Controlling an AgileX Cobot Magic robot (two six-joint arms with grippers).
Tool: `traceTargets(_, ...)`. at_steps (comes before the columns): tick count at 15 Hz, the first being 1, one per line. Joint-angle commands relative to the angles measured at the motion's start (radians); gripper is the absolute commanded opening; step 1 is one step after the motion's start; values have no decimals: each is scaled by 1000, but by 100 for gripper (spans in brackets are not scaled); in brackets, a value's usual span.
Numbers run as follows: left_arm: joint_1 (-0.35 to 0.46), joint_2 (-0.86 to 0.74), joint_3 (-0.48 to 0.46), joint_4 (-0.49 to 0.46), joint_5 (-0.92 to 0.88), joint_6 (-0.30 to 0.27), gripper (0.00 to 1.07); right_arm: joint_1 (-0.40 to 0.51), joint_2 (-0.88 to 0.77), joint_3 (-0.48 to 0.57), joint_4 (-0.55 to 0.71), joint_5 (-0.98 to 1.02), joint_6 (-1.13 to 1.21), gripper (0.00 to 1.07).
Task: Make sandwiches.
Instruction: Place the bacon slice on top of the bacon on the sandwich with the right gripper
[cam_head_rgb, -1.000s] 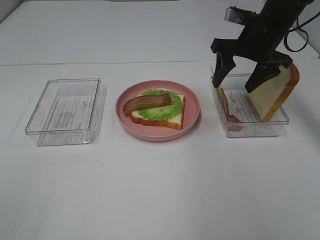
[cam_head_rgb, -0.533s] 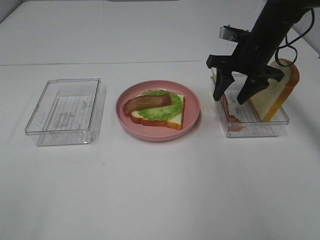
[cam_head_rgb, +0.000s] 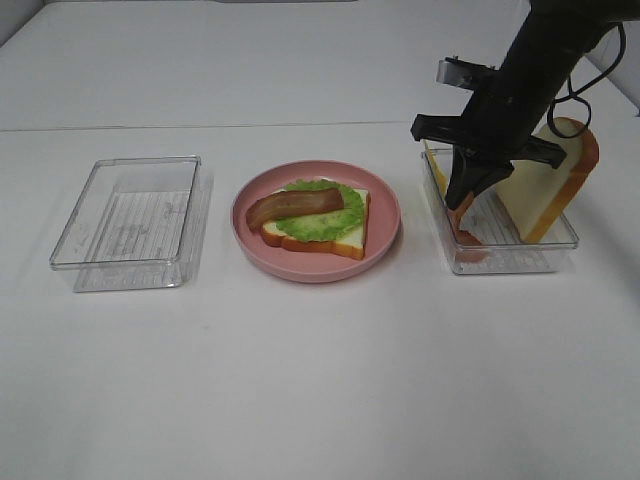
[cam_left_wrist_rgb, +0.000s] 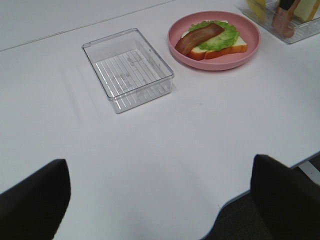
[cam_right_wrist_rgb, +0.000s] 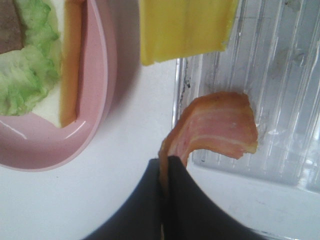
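Right wrist view: right tool (cam_right_wrist_rgb: 164, 172) pinched shut on bacon strip (cam_right_wrist_rgb: 220, 127) at edge of bin (cam_head_rgb: 500, 262), 3 o'clock of plate (cam_head_rgb: 388, 225). Sandwich (cam_head_rgb: 340, 235) on plate approx half built, open-faced; strip, cheese (cam_right_wrist_rgb: 185, 27), top slice (cam_head_rgb: 555, 190) yet to add. Left tool (cam_left_wrist_rgb: 159, 165) wide, holding nothing.

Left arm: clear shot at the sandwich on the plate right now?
Probably yes. The left gripper is open over bare table, nothing between it and the sandwich; the right gripper is away at the tray, shut on a bacon strip.
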Motion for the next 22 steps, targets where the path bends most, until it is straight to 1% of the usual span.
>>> traceTargets(1, -1, -22, 6, -3, -10, -1, 93, 1, -19, -4, 7, 29, 1, 0)
traceTargets(5, -1, -22, 6, -3, -11, -1, 93, 1, -114, -4, 30, 99, 0, 0)
traceTargets(6, -1, -22, 6, -3, -11, -1, 93, 1, -171, -4, 76, 118, -3, 0)
traceTargets(10, -1, -22, 6, -3, -11, -1, 93, 2, -238, -4, 273, 113, -14, 0)
traceTargets(12, -1, -22, 6, -3, -11, -1, 93, 7, -235, -3, 455, 99, -73, 0)
traceTargets(13, -1, -22, 6, -3, -11, -1, 93, 26, -227, -3, 519, 73, -115, 0)
traceTargets(15, -1, -22, 6, -3, -11, -1, 93, 92, -204, -3, 562, -19, -135, 0)
traceTargets(18, -1, -22, 6, -3, -11, -1, 93, 191, -135, -3, 642, -240, -135, 0)
traceTargets(19, -1, -22, 6, -3, -11, -1, 93, 211, -106, -3, 673, -300, -135, 0)
traceTargets(21, -1, -22, 6, -3, -11, -1, 93, 217, -48, -3, 778, -399, -135, 0)
traceTargets(22, -1, -22, 6, -3, -11, -1, 93, 219, -23, -3, 798, -450, -135, 0)
